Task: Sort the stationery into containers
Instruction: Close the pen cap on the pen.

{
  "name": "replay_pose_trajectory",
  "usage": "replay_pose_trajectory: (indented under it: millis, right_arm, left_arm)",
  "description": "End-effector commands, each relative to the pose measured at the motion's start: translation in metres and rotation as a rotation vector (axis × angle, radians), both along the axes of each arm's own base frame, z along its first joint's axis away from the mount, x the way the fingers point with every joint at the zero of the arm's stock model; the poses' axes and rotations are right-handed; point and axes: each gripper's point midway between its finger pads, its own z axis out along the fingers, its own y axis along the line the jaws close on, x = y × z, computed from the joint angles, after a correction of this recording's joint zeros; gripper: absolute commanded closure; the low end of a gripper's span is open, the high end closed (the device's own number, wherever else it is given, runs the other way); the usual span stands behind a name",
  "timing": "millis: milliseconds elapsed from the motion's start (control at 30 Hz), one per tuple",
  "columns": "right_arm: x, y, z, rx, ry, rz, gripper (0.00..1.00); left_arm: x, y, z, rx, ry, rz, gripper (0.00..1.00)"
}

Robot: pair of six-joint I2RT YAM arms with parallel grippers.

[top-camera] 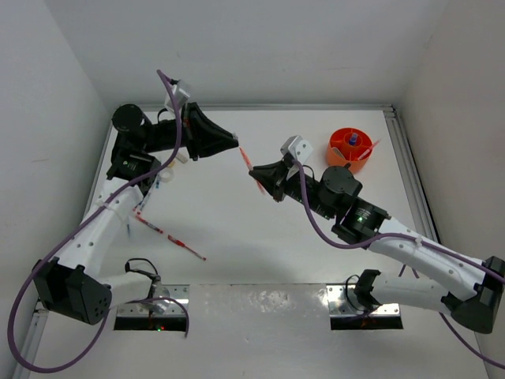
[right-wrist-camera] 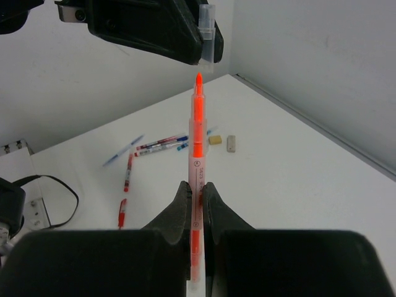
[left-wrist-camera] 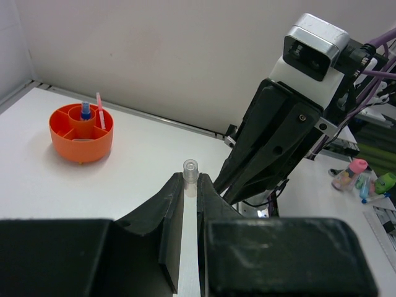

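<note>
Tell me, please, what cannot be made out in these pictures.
- Orange tub, left wrist view: its near wall hides the compartment floors.
- Orange pen, right wrist view: lower end hidden between the jaws.
- Loose pens, top view: some hidden under the left arm; too small to count.

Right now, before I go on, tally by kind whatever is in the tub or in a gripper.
Pens: 2 (orange pen in the right gripper, pink pen in the orange tub)
Bottles: 1 (blue-capped bottle, in the tub)
Caps: 1 (clear cap in the left gripper)
Other: 1 (pale eraser-like thing, in the tub)
Total: 5
</note>
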Motion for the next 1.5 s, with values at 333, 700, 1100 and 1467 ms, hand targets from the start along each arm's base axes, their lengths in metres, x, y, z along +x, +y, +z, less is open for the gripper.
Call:
replay_pose_trajectory:
  millis: [333,700,1100,1467]
  right_arm:
    - [0.0028,0.0037,0.0232,0.036,-0.042,-0.008,1.00]
    - [0.0010,0.0045,0.0249,0.037,-0.046,-0.002,1.00]
    - [0.0013,0.0012,0.0245,0.030,-0.051,-0.015,1.00]
    - [-0.0012,-0.0030,0.0260,0.032,-0.060,-0.028,1.00]
  left_arm:
    - [-0.0155,-0.0017,0.0085,-0.007,-0.063,-0.025,1.00]
    - [-0.0144,-0.0020,0.0031,-0.014,-0.042,-0.016,1.00]
    - [-0.0155,0.0000,0.0016,-0.015,-0.035,-0.013,1.00]
    - [-0.0155,0.0015,0.0012,-0.006,-0.040,-0.010,1.00]
